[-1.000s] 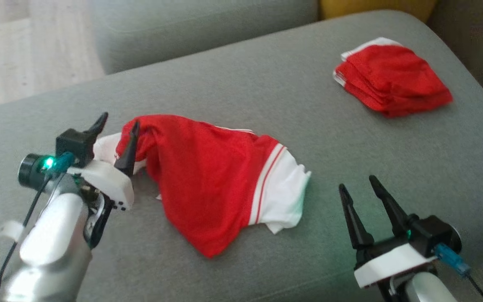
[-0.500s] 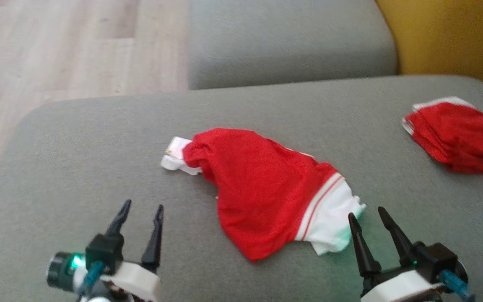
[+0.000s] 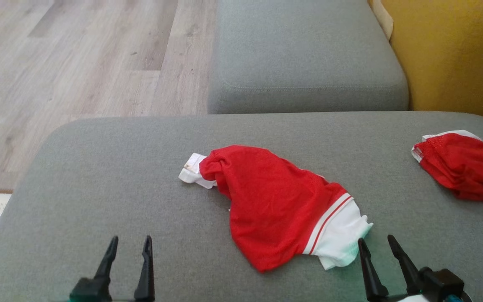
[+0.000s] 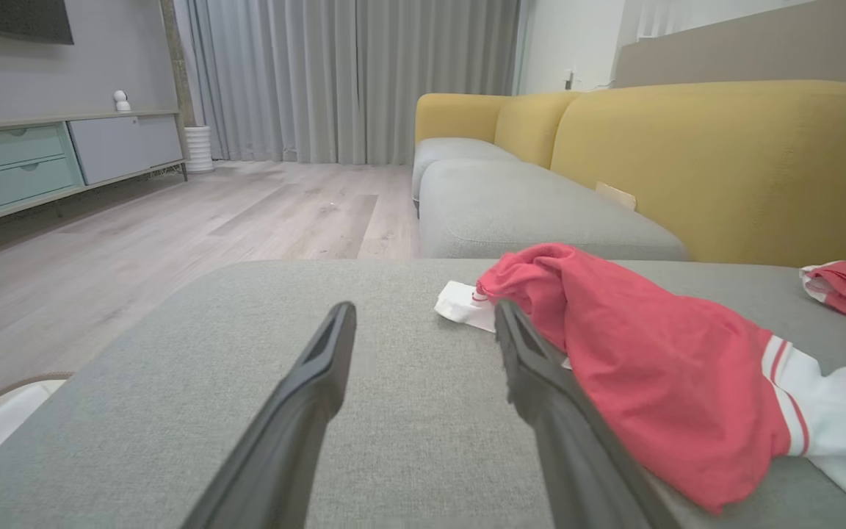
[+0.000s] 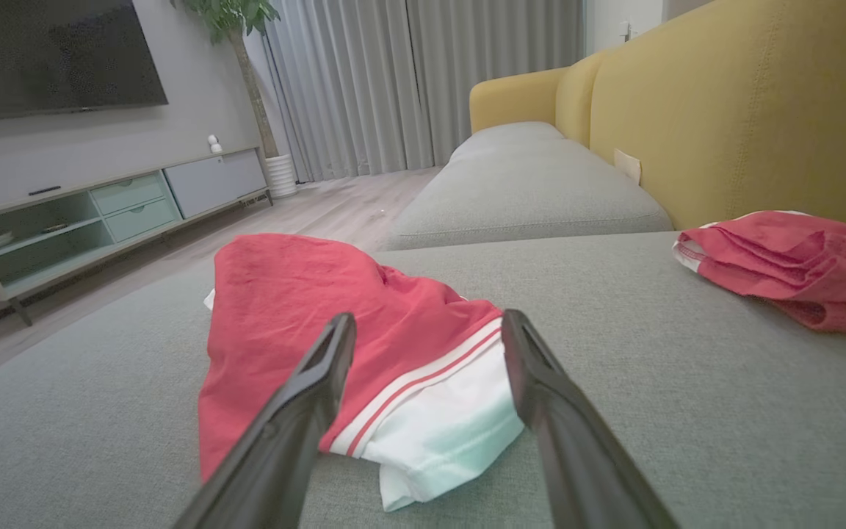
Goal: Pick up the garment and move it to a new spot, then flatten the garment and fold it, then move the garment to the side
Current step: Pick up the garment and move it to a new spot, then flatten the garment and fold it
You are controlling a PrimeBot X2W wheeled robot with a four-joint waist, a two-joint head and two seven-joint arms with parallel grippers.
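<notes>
Left gripper: fingers spread, empty, at near edge of cushion. Garment ahead and to its right, clear of it.
Right gripper: fingers spread, empty, tips just beside garment's white hem.
Garment: rumpled, mid-cushion, red, white band toward right gripper, white scrap at far left end.
Folded red pile: well apart at right, near yellow backrest.

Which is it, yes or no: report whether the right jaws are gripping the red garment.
No, the right jaws stand open, and the garment lies loose on the sofa cushion.
</notes>
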